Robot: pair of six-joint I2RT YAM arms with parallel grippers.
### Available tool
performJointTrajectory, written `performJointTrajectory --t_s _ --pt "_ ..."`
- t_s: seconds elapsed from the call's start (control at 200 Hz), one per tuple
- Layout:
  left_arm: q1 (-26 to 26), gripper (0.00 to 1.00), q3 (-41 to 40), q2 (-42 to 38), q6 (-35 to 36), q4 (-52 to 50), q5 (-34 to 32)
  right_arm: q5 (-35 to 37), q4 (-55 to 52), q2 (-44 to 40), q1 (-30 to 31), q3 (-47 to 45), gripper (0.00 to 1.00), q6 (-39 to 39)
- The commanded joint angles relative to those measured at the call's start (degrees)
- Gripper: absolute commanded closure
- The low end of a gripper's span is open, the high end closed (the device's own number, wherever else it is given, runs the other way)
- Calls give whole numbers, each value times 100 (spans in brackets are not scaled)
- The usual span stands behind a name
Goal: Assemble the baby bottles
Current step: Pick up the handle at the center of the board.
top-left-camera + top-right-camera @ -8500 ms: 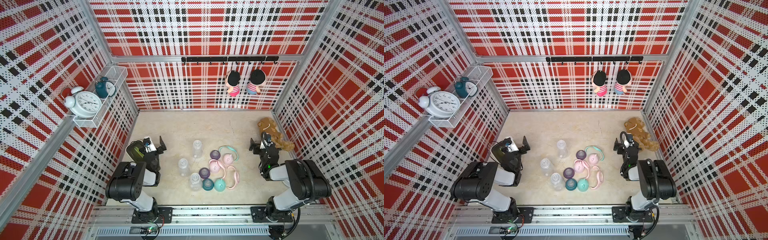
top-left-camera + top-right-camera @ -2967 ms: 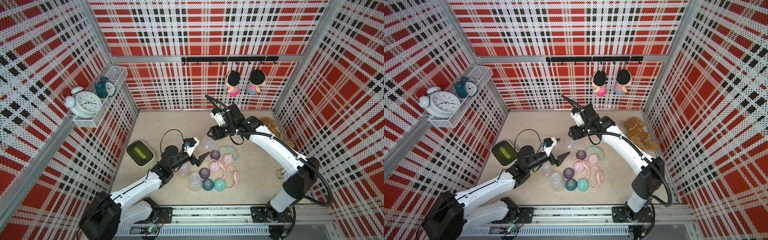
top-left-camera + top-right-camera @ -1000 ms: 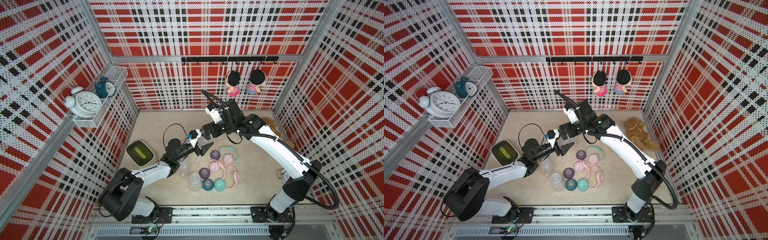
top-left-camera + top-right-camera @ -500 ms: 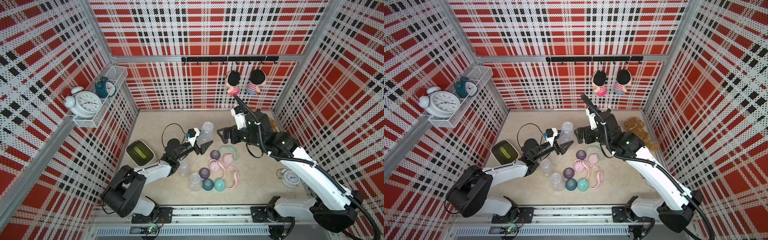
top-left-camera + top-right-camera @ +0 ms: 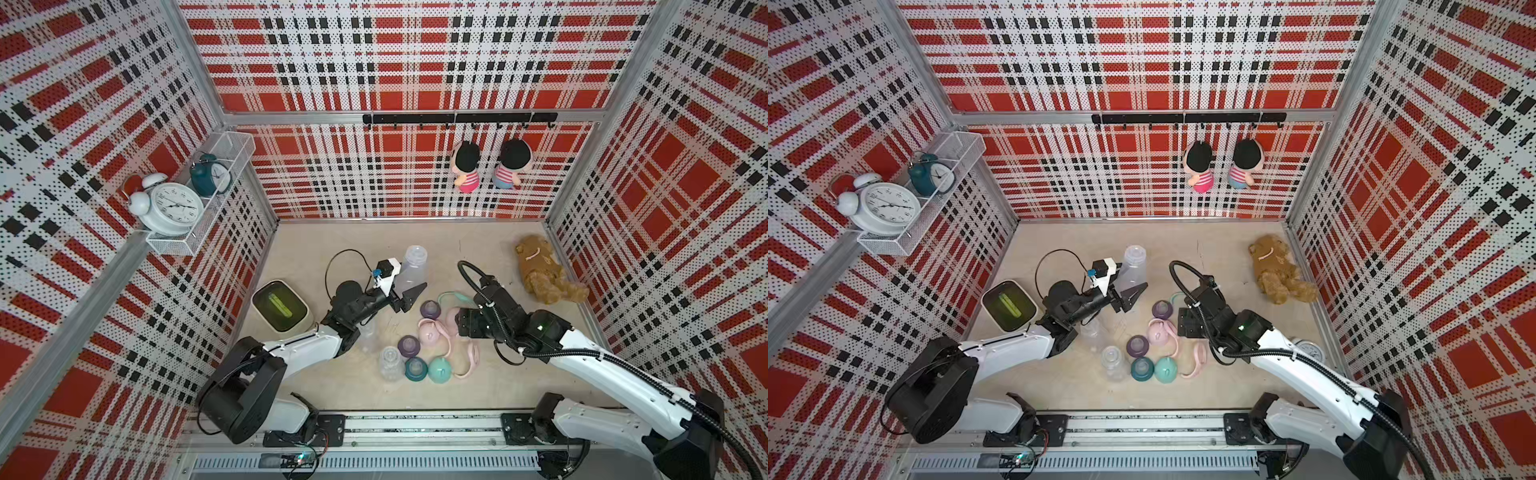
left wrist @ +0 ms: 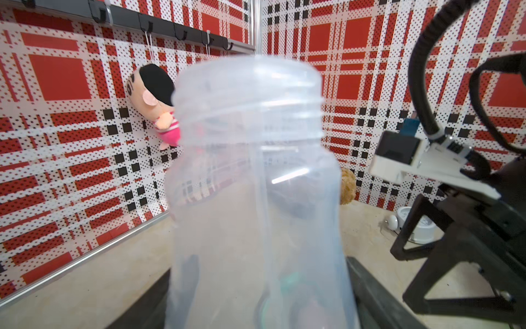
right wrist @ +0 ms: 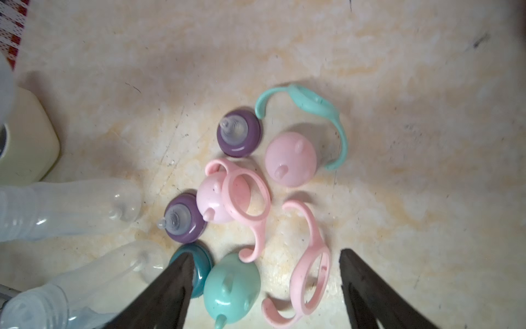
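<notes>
My left gripper (image 5: 400,287) is shut on a clear baby bottle body (image 5: 412,266), held upright above the floor; its threaded neck fills the left wrist view (image 6: 250,94). My right gripper (image 7: 264,255) hangs open over the loose parts with nothing between its fingers. Below it lie a teal cap (image 7: 232,282), a teal collar (image 7: 199,265) and a pink handle ring (image 7: 310,270). Further off are two purple nipple collars (image 7: 239,136), two pink caps (image 7: 290,159), another pink ring (image 7: 247,199) and a teal ring (image 7: 313,105). Two more clear bottles (image 7: 71,205) stand beside them.
A cream box with a green lid (image 5: 282,305) sits at the left wall. A brown plush bear (image 5: 544,270) lies at the back right, and a small white alarm clock (image 5: 1308,349) stands by the right wall. Two dolls (image 5: 467,166) hang on the back wall.
My right gripper has left the bottle held by the left gripper, swung right and come down over the loose parts. The left gripper still holds the bottle up.
</notes>
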Motion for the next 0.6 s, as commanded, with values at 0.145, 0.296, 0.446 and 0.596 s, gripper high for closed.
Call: performJointTrajectory --t_s 0.145,0.296,0.446,0.596 --pt "-217 100 256 -239 329 -486 -385 654 -277 -23 1017 -475 25 2169" --pt "-230 100 231 -275 296 -500 -403 534 -605 237 1282 -542 27 2816" --pt "-243 100 236 -317 290 -515 -433 510 -744 454 1607 -662 30 3411" --pt "-262 100 256 -276 271 -515 -424 297 -85 362 1646 -1163 36 3832"
